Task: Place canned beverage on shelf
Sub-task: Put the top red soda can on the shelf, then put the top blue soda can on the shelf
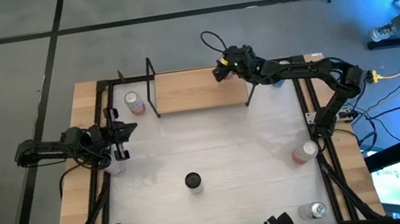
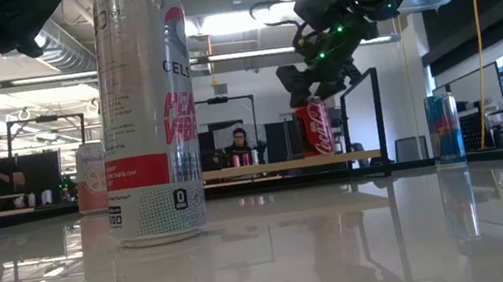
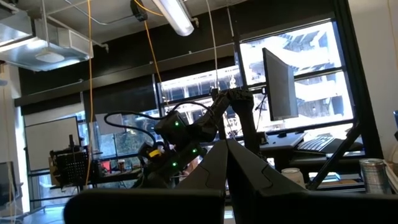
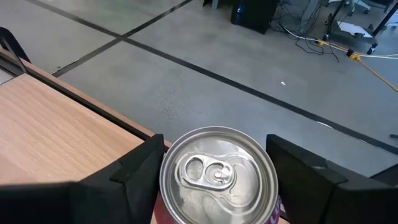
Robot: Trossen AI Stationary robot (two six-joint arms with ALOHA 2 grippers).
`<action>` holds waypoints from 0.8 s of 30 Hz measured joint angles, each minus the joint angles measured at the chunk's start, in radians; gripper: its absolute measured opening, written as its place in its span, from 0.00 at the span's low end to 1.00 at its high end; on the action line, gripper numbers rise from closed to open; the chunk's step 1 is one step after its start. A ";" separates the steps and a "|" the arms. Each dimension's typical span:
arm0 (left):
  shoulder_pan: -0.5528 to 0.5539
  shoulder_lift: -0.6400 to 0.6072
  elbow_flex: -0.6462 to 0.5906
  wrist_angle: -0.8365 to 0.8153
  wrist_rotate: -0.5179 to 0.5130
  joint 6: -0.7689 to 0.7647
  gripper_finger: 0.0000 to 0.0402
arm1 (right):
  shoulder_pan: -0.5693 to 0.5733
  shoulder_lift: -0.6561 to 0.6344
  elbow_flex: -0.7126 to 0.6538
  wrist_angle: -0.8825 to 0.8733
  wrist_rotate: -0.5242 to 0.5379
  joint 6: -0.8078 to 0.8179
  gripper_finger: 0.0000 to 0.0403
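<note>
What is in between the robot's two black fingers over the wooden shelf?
A red can, standing upright on the shelf. The right wrist view shows the right gripper with one finger on each side of it.

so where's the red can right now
The red can stands on the shelf at its right end in the high view, by the black upright, between the right gripper's fingers.

shelf (image 1: 198, 88): matt light wood | can (image 4: 217, 175): shiny metal | table (image 1: 229, 147): glossy white
</note>
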 joint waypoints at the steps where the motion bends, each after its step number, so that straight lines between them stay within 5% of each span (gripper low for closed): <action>1: 0.000 0.000 0.000 0.000 0.000 0.000 0.00 | 0.000 0.000 0.000 -0.001 0.002 0.000 0.69; 8: 0.000 0.000 0.000 -0.002 0.000 -0.001 0.00 | 0.002 -0.013 -0.004 -0.032 -0.006 -0.011 0.80; 17: 0.000 0.000 0.000 -0.003 0.000 -0.002 0.00 | 0.001 -0.108 -0.004 -0.071 -0.013 -0.045 0.82; 24: 0.000 0.000 0.000 -0.008 0.000 0.022 0.00 | 0.033 -0.247 -0.004 -0.173 -0.130 -0.119 0.82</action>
